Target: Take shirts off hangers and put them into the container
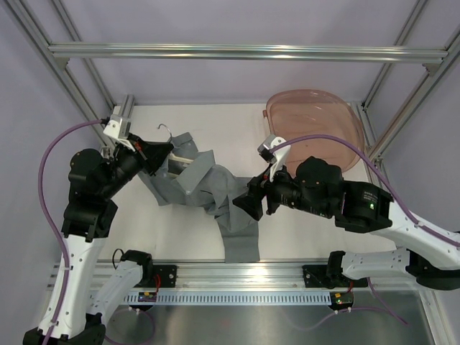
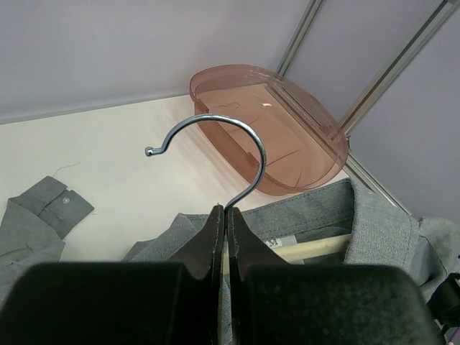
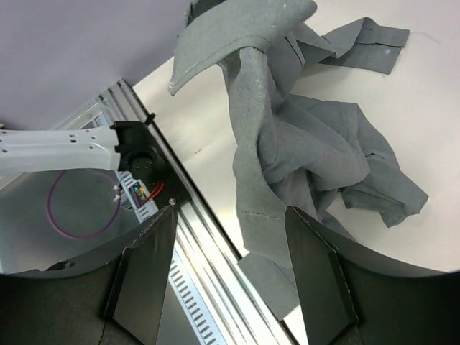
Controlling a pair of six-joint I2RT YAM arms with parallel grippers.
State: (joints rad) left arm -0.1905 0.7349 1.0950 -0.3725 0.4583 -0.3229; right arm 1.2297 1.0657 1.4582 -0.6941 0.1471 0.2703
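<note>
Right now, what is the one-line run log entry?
left jaws: shut on hanger hook | right jaws: open over shirt | shirt: collar on hanger | container: empty

- Table (image 1: 223,129): cream-white matte top that fills the middle of the top view.
- Walls (image 1: 237,21): plain pale lilac panels at the far side, left and right, smooth and unmarked.
- Crossbar (image 1: 244,52): grooved aluminium bar that runs level across the far side, above the table.
- Posts (image 1: 72,79): aluminium bars of the same kind at the table's far corners. They slant outward in the top view.
- Rail (image 1: 237,272): aluminium extrusion along the table's near edge.
- Duct (image 1: 237,297): white and slotted, just in front of the rail and parallel to it.
- Metal sheet (image 1: 251,327): dull grey, below the duct.
- Light: soft and even, with faint shadows on the table and bright glints on the crossbar.
</note>
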